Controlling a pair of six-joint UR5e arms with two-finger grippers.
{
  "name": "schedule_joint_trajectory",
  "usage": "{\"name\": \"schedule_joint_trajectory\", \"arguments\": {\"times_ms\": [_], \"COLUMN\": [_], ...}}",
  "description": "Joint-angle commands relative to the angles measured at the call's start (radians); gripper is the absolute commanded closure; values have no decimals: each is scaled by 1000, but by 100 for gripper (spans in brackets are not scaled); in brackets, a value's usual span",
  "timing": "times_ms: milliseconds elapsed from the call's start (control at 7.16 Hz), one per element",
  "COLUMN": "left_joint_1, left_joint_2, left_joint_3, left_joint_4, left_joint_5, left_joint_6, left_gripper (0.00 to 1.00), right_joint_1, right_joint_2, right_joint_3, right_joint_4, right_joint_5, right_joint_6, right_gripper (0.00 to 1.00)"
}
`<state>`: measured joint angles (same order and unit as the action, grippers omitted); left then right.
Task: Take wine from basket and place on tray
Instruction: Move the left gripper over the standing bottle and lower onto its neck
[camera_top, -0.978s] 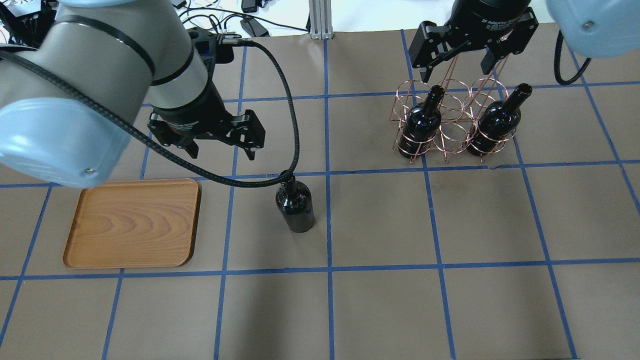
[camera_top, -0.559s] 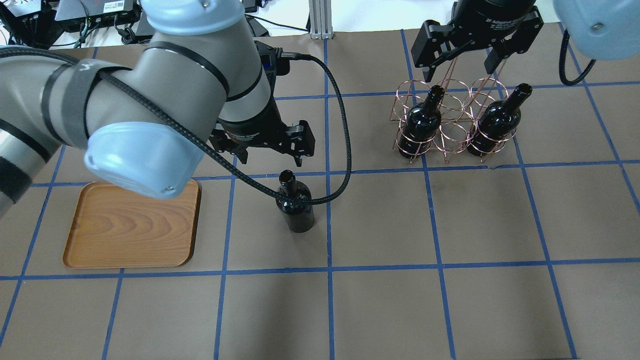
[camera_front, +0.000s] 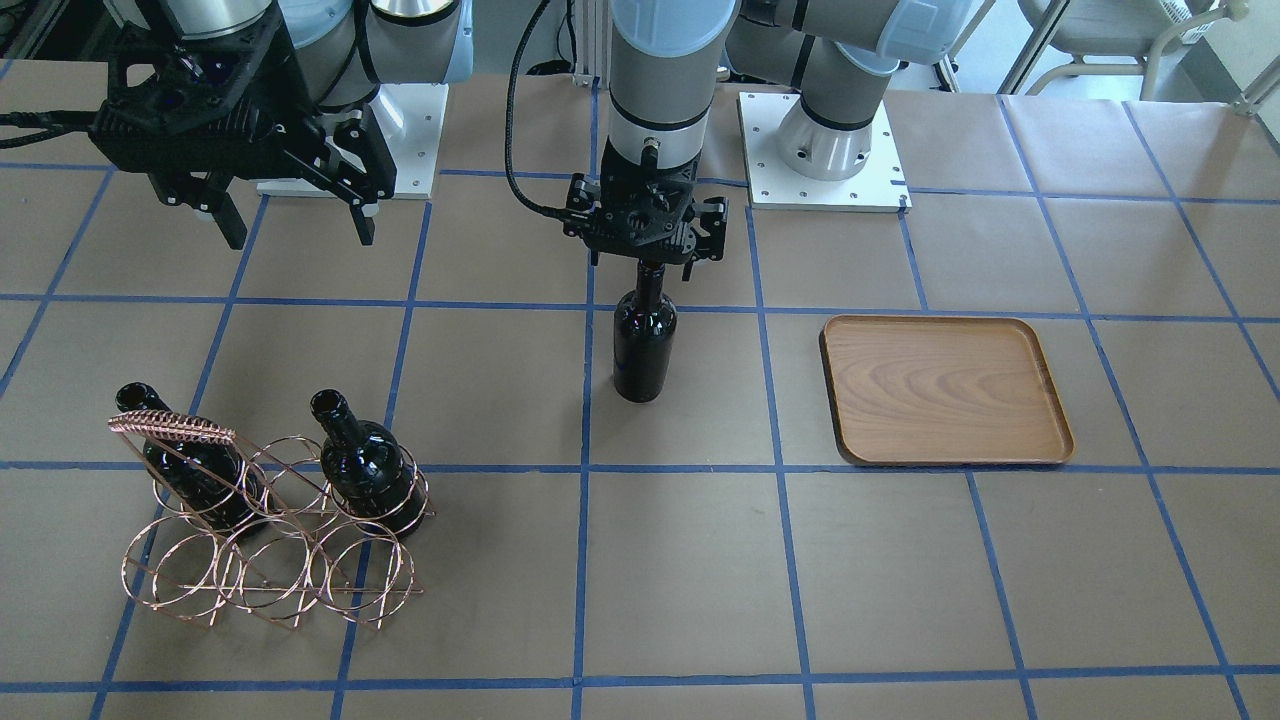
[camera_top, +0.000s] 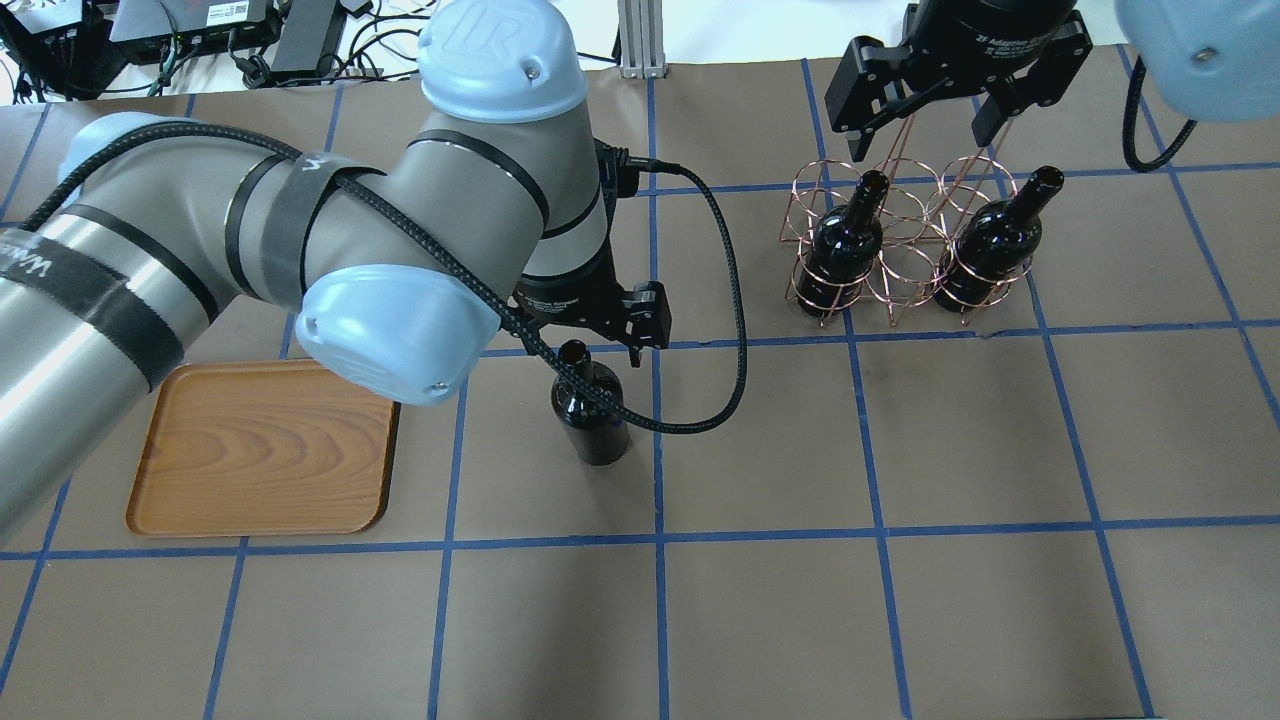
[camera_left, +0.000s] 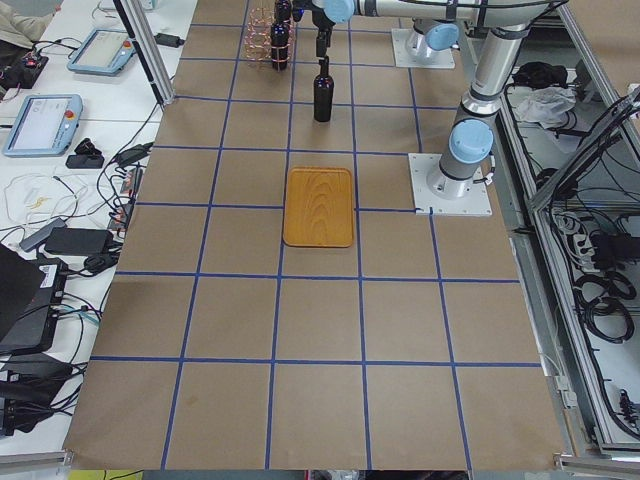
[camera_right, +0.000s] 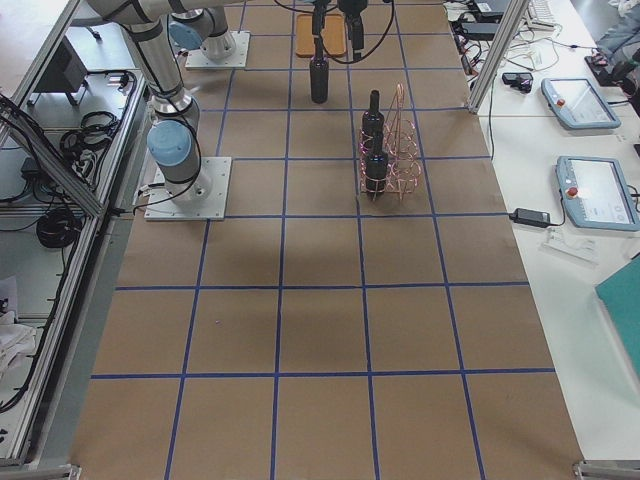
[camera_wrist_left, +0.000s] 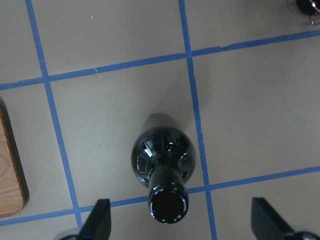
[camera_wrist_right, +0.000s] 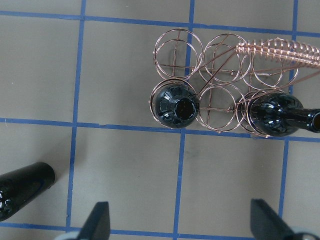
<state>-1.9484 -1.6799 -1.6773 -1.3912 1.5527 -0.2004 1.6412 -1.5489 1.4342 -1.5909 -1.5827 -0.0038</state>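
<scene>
Front view: the bottle (camera_front: 644, 345) stands upright on the table (camera_front: 700, 580), outside the basket (camera_front: 250, 560), with the left gripper (camera_front: 647, 262) directly over its neck.

Overhead: the tray (camera_top: 200, 505) lies at the bottle's nine o'clock and the basket at its two o'clock.

Left wrist: the fingers (camera_wrist_left: 97, 222) are spread wide either side of the bottle's mouth and hold nothing.

Right wrist: the right gripper (camera_wrist_right: 183, 222) is wide too, empty above the basket.

The step looks like gripping the bottle to carry it to the tray. Next, the left gripper should sink lower, close on the neck, lift, and carry toward nine o'clock.
</scene>
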Motion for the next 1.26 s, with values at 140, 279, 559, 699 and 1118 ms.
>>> {"name": "schedule_joint_trajectory", "arguments": {"times_ms": [140, 279, 559, 699, 1118], "left_joint_1": [8, 35, 43, 43, 39], "left_joint_2": [-17, -27, -29, -30, -32], "left_joint_3": [-28, -32, -35, -33, -33], "left_joint_4": [8, 18, 24, 26, 24], "left_joint_5": [4, 3, 0, -2, -6], "left_joint_6": [61, 88, 107, 107, 98], "left_gripper": [6, 6, 14, 21, 39], "right_joint_1": [0, -1, 0, 0, 0], "right_joint_2": [0, 0, 0, 0, 0], "right_joint_3": [0, 0, 0, 0, 0], "right_joint_4": [3, 3, 5, 3, 5], "right_joint_5": [0, -3, -3, -3, -2], "right_joint_6": [8, 8, 7, 5, 7], "right_gripper": [0, 0, 0, 0, 0]}}
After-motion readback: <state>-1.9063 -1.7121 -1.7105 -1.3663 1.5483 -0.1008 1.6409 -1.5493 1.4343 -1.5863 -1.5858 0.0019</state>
